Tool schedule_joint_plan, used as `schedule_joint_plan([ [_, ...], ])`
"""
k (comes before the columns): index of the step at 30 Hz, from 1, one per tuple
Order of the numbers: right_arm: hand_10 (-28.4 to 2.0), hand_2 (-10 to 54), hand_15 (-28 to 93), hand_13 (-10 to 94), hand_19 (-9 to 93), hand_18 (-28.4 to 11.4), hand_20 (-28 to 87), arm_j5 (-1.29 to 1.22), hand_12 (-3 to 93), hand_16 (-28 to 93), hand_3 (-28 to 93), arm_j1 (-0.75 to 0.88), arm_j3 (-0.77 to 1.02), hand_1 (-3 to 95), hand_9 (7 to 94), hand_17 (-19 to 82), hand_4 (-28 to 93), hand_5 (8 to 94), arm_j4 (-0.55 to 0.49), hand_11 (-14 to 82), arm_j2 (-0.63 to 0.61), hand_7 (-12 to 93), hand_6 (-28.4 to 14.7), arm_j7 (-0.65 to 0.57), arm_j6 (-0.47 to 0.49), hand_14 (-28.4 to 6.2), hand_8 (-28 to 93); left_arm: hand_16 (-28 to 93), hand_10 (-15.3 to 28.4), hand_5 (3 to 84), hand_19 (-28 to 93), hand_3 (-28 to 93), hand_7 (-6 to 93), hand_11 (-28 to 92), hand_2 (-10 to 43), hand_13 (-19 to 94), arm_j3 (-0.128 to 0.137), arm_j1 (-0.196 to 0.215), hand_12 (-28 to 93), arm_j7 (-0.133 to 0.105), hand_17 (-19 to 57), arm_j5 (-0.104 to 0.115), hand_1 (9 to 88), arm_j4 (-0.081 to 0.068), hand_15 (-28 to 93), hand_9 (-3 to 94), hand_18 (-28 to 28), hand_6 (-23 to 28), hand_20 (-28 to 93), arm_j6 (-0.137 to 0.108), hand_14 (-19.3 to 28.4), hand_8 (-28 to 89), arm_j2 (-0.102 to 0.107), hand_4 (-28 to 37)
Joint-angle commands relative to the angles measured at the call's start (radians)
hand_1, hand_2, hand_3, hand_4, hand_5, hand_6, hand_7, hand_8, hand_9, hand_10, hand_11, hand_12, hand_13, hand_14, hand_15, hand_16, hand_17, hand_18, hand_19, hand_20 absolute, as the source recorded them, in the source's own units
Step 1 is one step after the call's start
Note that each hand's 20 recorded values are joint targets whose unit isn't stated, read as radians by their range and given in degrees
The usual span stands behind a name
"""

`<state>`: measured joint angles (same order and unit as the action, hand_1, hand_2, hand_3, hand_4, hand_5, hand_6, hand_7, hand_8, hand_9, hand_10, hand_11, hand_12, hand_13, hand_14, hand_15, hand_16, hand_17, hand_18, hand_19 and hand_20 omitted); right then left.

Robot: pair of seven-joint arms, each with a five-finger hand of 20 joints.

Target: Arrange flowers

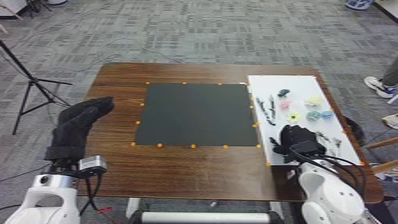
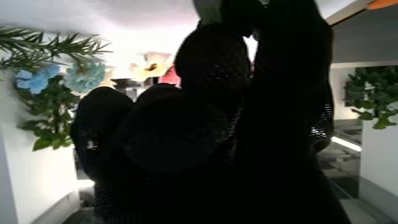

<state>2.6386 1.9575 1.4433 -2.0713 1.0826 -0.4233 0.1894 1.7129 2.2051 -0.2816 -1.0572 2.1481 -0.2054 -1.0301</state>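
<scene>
My left hand is open over the table's left edge. Over the near part of the white board, my right hand stands close to leafy sprigs. Farther up the board lie a pink flower, a yellow flower, blue flowers and dark green stems. In the right wrist view, beyond my right hand, are a light blue flower, a peach flower, a partly covered red flower and green leaves.
A dark square mat with orange markers round its border lies mid-table, left of the white board. Brown wood runs along the near side. A black tripod stands on the floor to the left.
</scene>
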Motion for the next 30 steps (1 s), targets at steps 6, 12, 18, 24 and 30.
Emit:
schedule_joint_plan([
  [6,-7.6,-8.0,60,94,93,-12.7,47,-0.175,33.6,28,-27,0.001,0.000,91.0,93.3,66,45,72.3,0.048,35.9,-0.007,32,-1.1,-0.040,-0.002,-1.3,26,1,13.1,52.4,9,70,17.7,19,-5.4,38,0.004,0.010,13,0.006,8.0,0.014,25.9,0.011,18,48.7,11.6,2.5,18,0.016,17.0,-7,-0.005,-15.9],
  [12,-8.1,-7.3,60,94,93,-12.6,47,-0.246,30.4,27,-27,-0.027,0.033,91.8,93.6,67,46,72.7,0.006,35.2,-0.020,32,-1.5,-0.029,-0.080,-1.0,27,1,13.0,52.4,9,70,17.6,19,-5.1,38,0.012,0.015,13,0.004,7.9,0.020,25.9,0.004,18,48.7,11.7,2.5,18,0.011,17.0,-7,0.014,-15.8],
  [18,-8.1,-7.2,61,94,93,-12.6,48,-0.308,29.6,27,-28,-0.064,0.055,91.9,93.7,67,48,73.1,-0.057,33.8,-0.040,33,-1.5,-0.015,-0.137,-0.7,26,1,13.0,52.4,9,70,17.6,19,-5.1,38,0.034,0.005,13,0.014,7.9,0.021,25.9,-0.004,18,48.7,11.7,2.6,18,0.010,17.1,-7,0.043,-15.8],
  [24,-8.0,-7.7,61,94,93,-12.8,50,-0.363,30.0,28,-28,-0.110,0.063,91.5,93.7,67,50,73.0,-0.106,32.5,-0.021,35,-1.4,0.025,-0.122,-0.6,24,1,13.0,52.3,9,70,17.6,19,-5.1,38,0.038,0.007,13,0.016,7.9,0.020,25.8,-0.011,18,48.7,11.7,2.6,18,0.014,17.1,-7,0.051,-15.8],
  [30,-8.5,-8.0,62,94,93,-12.6,51,-0.491,28.8,28,-28,-0.210,0.004,91.4,93.7,67,51,73.3,-0.115,32.7,-0.005,36,-1.4,0.006,-0.090,-0.5,23,1,13.1,52.2,9,70,17.5,19,-5.2,38,0.075,0.011,13,0.016,8.0,0.020,25.7,-0.048,17,48.6,11.6,2.6,18,-0.008,17.0,-7,0.090,-16.0],
])
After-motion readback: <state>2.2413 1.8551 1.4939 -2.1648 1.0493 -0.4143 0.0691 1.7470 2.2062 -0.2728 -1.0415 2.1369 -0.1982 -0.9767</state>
